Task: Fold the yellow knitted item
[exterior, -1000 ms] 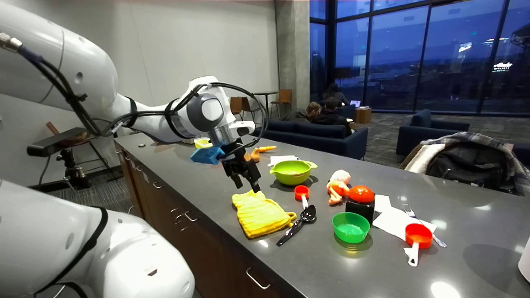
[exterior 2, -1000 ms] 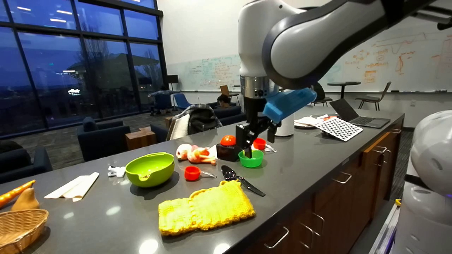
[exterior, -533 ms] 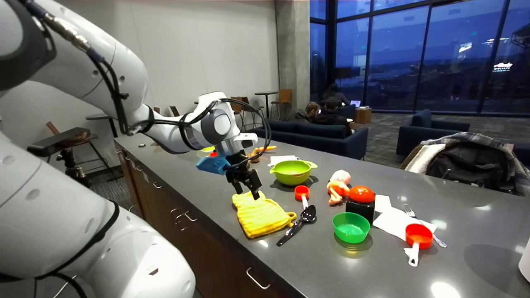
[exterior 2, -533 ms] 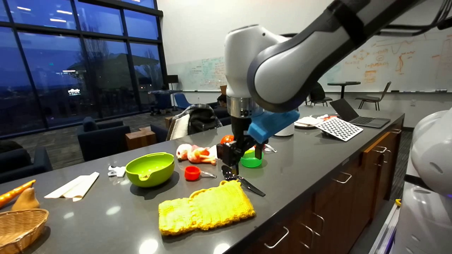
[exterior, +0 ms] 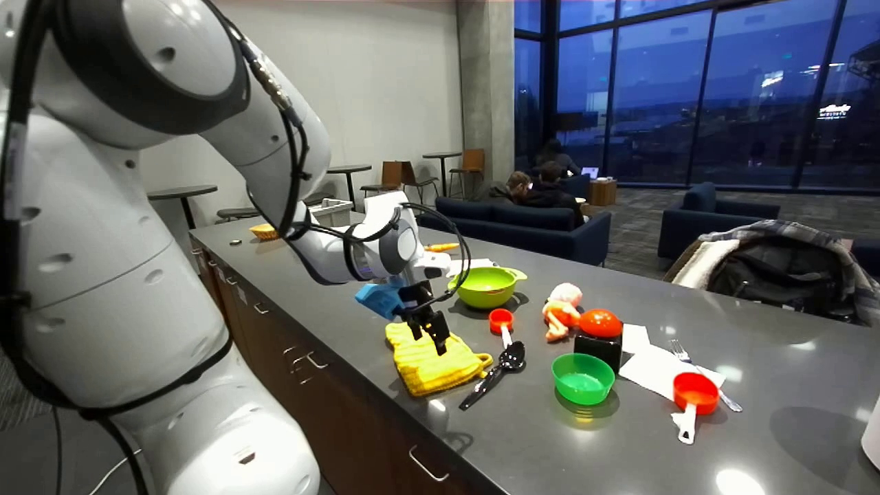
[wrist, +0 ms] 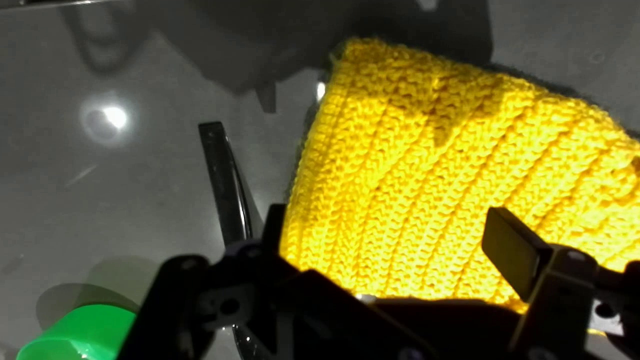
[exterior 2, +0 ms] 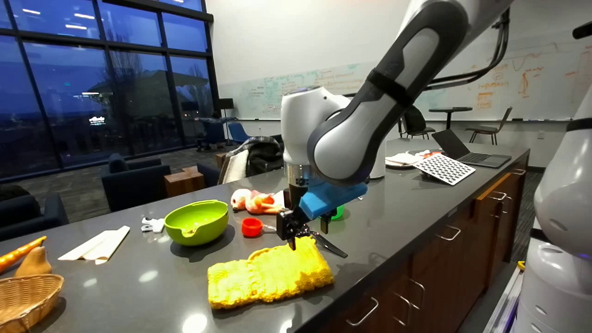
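Observation:
The yellow knitted item [exterior: 433, 377] lies on the grey counter near its front edge; it also shows in an exterior view [exterior 2: 273, 274] with a crease across it and a small loop on its long edge. My gripper [exterior: 429, 342] is open and empty, just above the item, pointing down; it also shows in an exterior view [exterior 2: 308, 239]. In the wrist view the item [wrist: 425, 165] fills the space between the spread fingertips [wrist: 387, 222]. The left finger is by the item's edge and the right finger is over its surface. I cannot tell whether a fingertip touches it.
A black spoon [exterior: 493, 375] lies close beside the item. A red measuring cup [exterior: 501, 320], a lime-green bowl [exterior: 485, 289], a green bowl [exterior: 583, 378], a pink toy [exterior: 562, 311] and a black box with a red top [exterior: 599, 340] stand farther off. A wicker basket [exterior 2: 27, 296] stands on the counter.
My gripper has come down and moved over the knitted item, from higher up and farther to the side. It has stayed open. The item has not moved.

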`<state>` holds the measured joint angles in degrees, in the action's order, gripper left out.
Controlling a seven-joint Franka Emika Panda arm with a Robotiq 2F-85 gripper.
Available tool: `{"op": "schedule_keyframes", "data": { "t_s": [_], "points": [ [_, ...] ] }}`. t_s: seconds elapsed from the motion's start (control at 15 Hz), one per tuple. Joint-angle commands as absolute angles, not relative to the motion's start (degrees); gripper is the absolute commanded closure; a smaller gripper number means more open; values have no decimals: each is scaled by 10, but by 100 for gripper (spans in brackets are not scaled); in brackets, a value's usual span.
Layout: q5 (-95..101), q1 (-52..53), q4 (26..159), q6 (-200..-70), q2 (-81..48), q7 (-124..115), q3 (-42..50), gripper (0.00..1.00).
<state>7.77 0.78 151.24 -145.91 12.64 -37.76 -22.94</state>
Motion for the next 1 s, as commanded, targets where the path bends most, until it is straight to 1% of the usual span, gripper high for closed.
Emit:
{"op": "schedule_keyframes", "data": {
  "t_s": [0.0,0.4,0.8,0.87,0.93],
  "points": [
    [136,9,1472,-1476,44,-433,-212,0],
    [160,55,1446,-1486,-38,-445,-151,0],
    [147,96,1446,-1502,-59,-430,-116,0],
    [148,101,1447,-1505,-58,-429,-114,14],
    [151,104,1448,-1508,-58,-426,-112,26]
  ]
}}
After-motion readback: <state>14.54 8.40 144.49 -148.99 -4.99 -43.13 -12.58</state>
